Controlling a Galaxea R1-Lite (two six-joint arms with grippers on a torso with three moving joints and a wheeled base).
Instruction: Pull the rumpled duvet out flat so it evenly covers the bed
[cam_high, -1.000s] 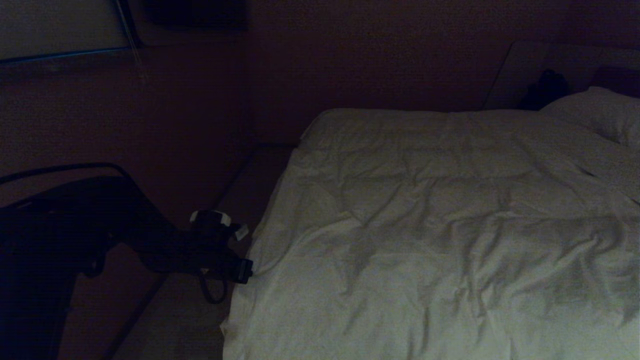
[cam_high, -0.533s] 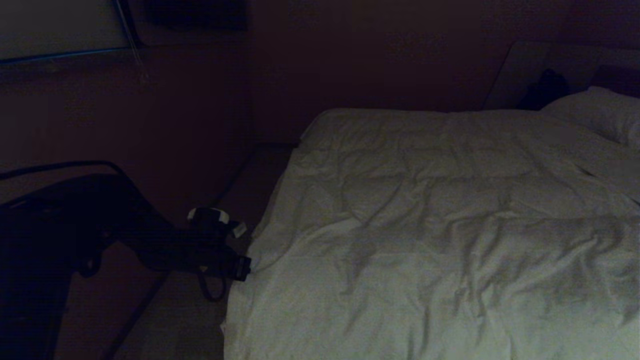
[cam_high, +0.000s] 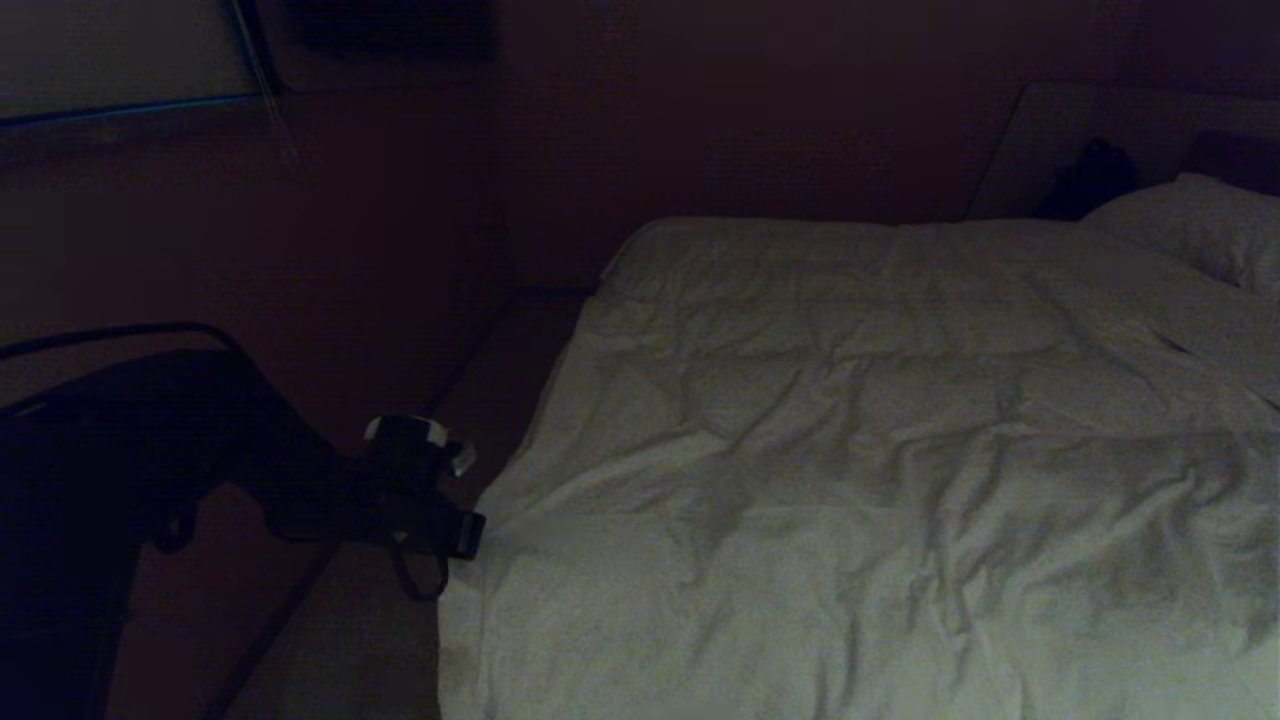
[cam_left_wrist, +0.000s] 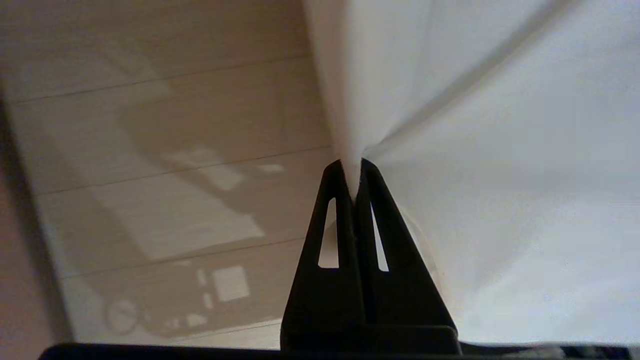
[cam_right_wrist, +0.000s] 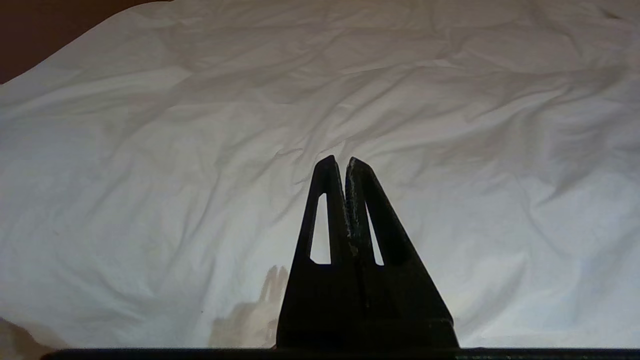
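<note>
Since a second ago the left gripper (cam_high: 472, 533) has drawn away from the bed toward the robot's left, and the duvet's near-left edge has come out with it, so that the white cloth now reaches farther over the side of the bed than before. The creases near that corner have also pulled straighter, while the rest of the cover looks unchanged.

In the left wrist view the two dark fingers (cam_left_wrist: 330, 220) are pressed together with a pinch of the duvet (cam_left_wrist: 500, 175) caught between their tips, and taut folds fan out from the pinch point. Beside the cloth, pale wooden floor (cam_left_wrist: 165, 190) shows beneath the gripper, carrying the arm's shadow.

The duvet (cam_high: 880, 470) lies spread over the bed (cam_high: 520, 350), covering nearly all of the top that the head camera shows; it is still rumpled, with ridges running across its middle and right part. A white pillow (cam_high: 1200, 225) sits at the far right end, partly under the upper edge of the cover. Only a dim strip of floor is visible along the left side (the room is very dark there).

The right gripper (cam_right_wrist: 339, 162) does not appear in the head view. Its own camera shows its fingers closed against each other, holding nothing, poised above the creased duvet surface with its shadow falling on the cloth below.
</note>
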